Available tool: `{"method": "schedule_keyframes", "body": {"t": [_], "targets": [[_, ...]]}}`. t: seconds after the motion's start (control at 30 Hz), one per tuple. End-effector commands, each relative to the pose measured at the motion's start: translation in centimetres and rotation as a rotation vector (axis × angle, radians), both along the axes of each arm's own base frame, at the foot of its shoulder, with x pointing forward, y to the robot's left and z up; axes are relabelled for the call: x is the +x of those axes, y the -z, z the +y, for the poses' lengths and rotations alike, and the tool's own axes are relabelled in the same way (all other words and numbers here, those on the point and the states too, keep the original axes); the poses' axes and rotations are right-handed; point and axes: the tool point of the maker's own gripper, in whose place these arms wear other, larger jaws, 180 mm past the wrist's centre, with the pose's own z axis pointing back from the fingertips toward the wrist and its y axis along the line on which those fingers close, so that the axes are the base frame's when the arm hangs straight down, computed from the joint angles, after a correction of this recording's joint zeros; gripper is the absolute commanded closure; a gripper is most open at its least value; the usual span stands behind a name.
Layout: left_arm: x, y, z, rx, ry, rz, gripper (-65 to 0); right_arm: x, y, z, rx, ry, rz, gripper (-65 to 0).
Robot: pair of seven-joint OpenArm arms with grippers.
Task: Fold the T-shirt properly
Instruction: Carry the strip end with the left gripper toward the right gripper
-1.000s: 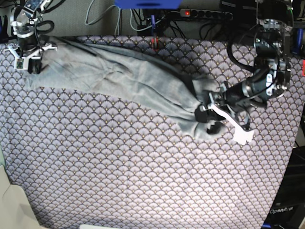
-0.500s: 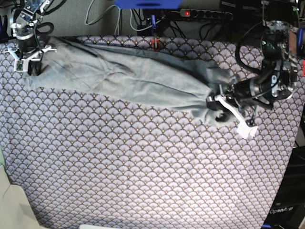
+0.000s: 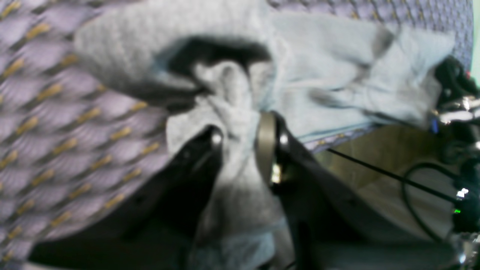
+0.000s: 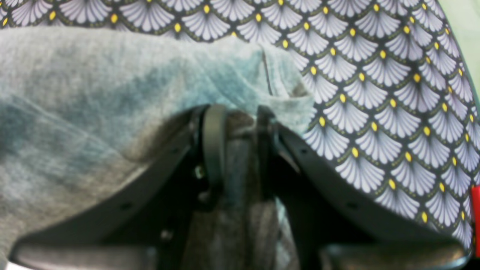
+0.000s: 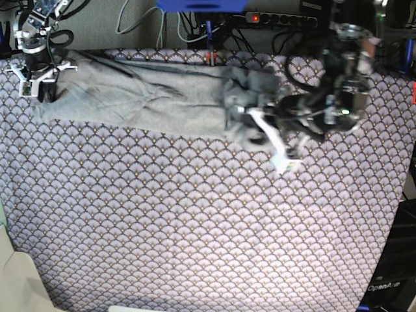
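Both sets of fingers are pinched on the T-shirt (image 5: 149, 104): left gripper (image 5: 255, 123), right gripper (image 5: 36, 81). Keep the cloth taut and lay it flat, avoiding bunching near the left grip.

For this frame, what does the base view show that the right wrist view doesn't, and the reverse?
Only the base view shows the whole T-shirt stretched along the far side of the patterned cloth, the left gripper bunching one end, and the power strip behind the table. Only the right wrist view shows, close up, a fold of shirt fabric pinched between the right gripper jaws, near the fabric's edge. Both show the grey shirt lying on the fan-scale cloth and the right gripper gripping one end.
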Motion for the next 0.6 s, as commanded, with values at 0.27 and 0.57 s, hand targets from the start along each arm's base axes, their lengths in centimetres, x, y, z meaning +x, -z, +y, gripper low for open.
{"method": "schedule_keyframes", "body": {"t": [0.27,0.57], "targets": [[-0.1,-0.4,-6.5,-0.01,-0.035,-0.016,0.0,0.9,-2.1,-0.5,-0.032,-0.013,-0.064,-15.7],[-0.1,-0.8,-9.3,-0.042,-0.056,-0.015,0.0,0.9,-2.1,-0.5,-0.032,-0.013,-0.064,-15.7]]}}
